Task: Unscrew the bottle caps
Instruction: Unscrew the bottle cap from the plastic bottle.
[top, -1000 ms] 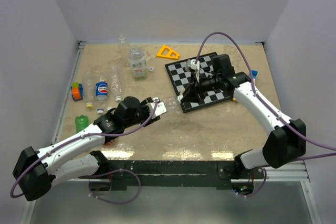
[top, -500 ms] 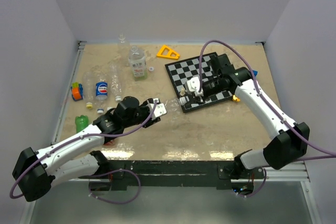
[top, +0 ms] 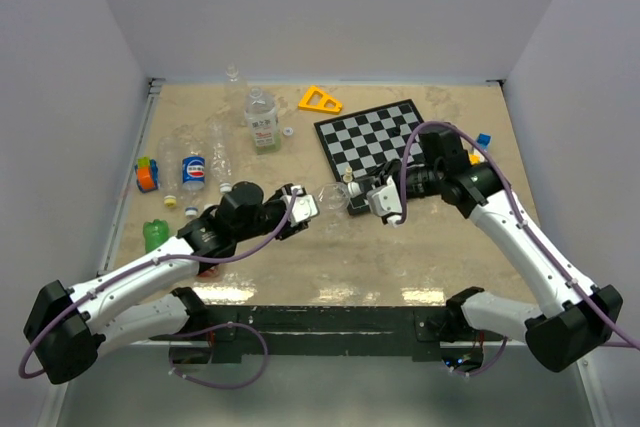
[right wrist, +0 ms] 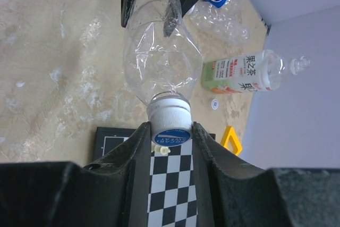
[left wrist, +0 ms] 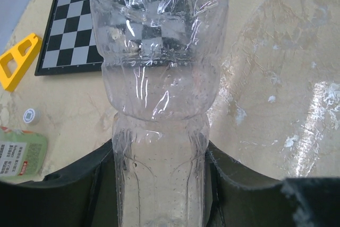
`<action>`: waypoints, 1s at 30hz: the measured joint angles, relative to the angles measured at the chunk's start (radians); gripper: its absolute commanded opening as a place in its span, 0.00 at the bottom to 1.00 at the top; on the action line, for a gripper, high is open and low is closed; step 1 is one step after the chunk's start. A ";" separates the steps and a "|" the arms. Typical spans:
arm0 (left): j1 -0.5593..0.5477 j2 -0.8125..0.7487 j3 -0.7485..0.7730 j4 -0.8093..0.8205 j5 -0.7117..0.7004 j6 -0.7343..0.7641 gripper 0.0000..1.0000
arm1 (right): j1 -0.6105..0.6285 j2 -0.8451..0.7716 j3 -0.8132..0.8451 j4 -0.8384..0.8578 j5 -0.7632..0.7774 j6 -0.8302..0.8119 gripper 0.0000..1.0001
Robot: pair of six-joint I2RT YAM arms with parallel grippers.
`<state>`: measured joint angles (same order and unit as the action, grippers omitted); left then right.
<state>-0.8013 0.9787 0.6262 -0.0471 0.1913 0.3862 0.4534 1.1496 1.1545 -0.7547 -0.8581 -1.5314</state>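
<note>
Clear bottle (left wrist: 159, 94), unlabelled, clamped in left tool (left wrist: 159, 174); right tool (right wrist: 170, 142) pinches its white cap (right wrist: 169, 112); far bottle (right wrist: 239, 73) shows Chinese print.

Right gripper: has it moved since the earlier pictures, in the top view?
Yes. The right gripper has turned almost in place over the chessboard and now grips the cap at the board's near-left corner.

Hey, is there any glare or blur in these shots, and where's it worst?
Top external view: bright glare patches on the table near its front edge, otherwise sharp. Left wrist view: the clear bottle carries streaky highlights, and the checkerboard looks warped through it. Right wrist view: the white cap is crisp; the fingers beside it are dark, with little detail.
</note>
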 measured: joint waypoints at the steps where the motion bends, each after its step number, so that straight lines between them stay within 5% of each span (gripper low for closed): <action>1: 0.000 0.002 0.000 -0.006 0.000 0.000 0.00 | 0.000 -0.005 -0.012 0.011 0.000 0.010 0.43; 6: 0.000 0.003 -0.001 -0.039 -0.006 0.000 0.00 | -0.003 -0.040 -0.032 0.068 0.004 0.128 0.64; 20: 0.000 0.004 -0.003 -0.098 -0.018 0.000 0.00 | -0.085 -0.174 -0.026 0.071 0.080 0.400 0.67; 30: 0.000 0.004 -0.003 -0.098 -0.029 -0.001 0.00 | -0.134 -0.101 0.000 0.029 0.054 0.599 0.66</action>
<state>-0.8009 0.9825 0.6235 -0.1452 0.1619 0.3855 0.3199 1.0485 1.1545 -0.7261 -0.8043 -0.9321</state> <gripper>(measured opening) 0.517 0.665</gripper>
